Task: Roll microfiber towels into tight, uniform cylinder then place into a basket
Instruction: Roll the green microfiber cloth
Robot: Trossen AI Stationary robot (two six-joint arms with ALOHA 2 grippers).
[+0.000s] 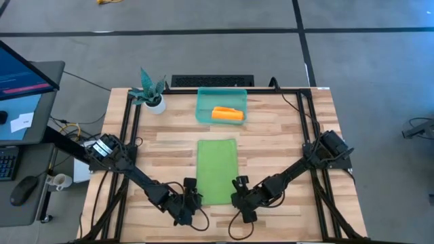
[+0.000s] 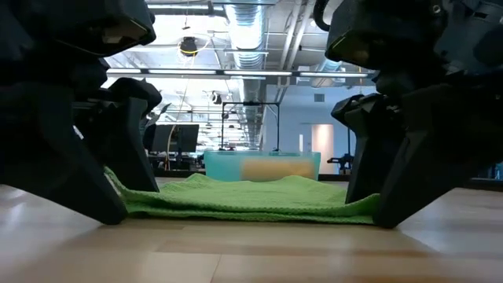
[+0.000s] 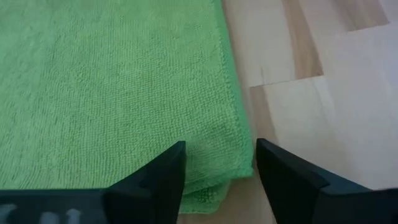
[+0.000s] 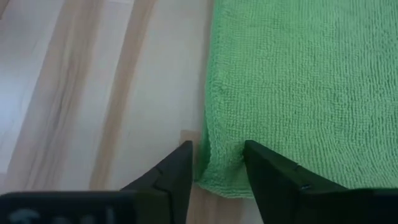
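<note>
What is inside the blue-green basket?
Inside the teal basket lies one rolled orange towel, near its right side. The rest of the floor looks bare. Whatever is under the roll is covered.

Bare wooden counter (image 1: 285,135) is lying open on both long sides of the flat lime green microfiber towel (image 1: 217,171). At its near corners both dark grippers' fingers (image 3: 161,177) are straddling the cloth, blocking that edge. Behind it, the shallow translucent teal plastic bin (image 1: 221,96) and small white potted plant (image 1: 153,95) are occupying the far side.
</note>
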